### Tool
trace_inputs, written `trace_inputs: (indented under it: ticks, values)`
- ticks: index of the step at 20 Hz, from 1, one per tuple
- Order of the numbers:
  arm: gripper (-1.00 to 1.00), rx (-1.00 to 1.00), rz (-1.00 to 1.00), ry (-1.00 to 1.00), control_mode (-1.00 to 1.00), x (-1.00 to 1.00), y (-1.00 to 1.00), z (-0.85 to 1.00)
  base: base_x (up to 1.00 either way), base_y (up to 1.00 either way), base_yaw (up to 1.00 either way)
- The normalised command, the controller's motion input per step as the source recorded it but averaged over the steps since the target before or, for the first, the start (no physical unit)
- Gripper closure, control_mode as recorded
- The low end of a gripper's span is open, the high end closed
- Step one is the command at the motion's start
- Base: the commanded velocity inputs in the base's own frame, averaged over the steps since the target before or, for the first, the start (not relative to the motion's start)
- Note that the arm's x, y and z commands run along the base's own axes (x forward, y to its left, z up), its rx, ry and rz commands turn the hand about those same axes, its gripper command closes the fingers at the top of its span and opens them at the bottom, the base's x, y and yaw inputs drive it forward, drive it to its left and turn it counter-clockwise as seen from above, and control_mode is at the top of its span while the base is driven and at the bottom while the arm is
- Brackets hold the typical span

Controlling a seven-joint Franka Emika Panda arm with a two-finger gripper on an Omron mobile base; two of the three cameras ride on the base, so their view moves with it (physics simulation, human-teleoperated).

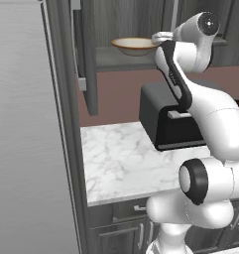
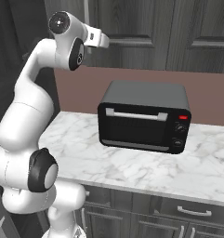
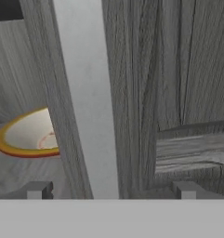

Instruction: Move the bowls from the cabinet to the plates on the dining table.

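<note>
Hand view: open gripper (image 3: 111,189) faces cabinet door (image 3: 146,93), perhaps touching.

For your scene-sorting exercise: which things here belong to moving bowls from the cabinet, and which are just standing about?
Belongs to the job:
- cream bowl with tan rim, on the cabinet shelf
- wall cabinet, door open
- end effector, open, at the cabinet

Just standing about:
- black toaster oven
- marble worktop
- drawer cabinets
</note>
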Motion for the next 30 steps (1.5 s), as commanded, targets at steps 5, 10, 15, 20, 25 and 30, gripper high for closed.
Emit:
trace_inputs:
  ticks: [5,10,15,20,25,30]
  values:
    - [-1.00,0.00,0.00,0.00,-1.00,0.34,0.00,-0.07,0.00,0.00,0.00]
    - [-1.00,0.00,0.00,0.00,-1.00,0.31,0.00,-0.06,0.00,0.00,0.00]
    - [-1.00,-0.02,0.00,0.00,-1.00,0.35,0.00,-0.12,0.00,0.00,0.00]
    - [-1.00,-0.05,0.01,-0.01,-1.00,0.42,0.00,-0.25,0.00,0.00,0.00]
    - [-1.00,-0.05,0.01,-0.02,-1.00,0.36,0.00,-0.27,0.00,0.00,0.00]
    - [1.00,-0.04,0.00,0.00,-1.00,0.15,0.00,-0.10,0.00,0.00,0.00]
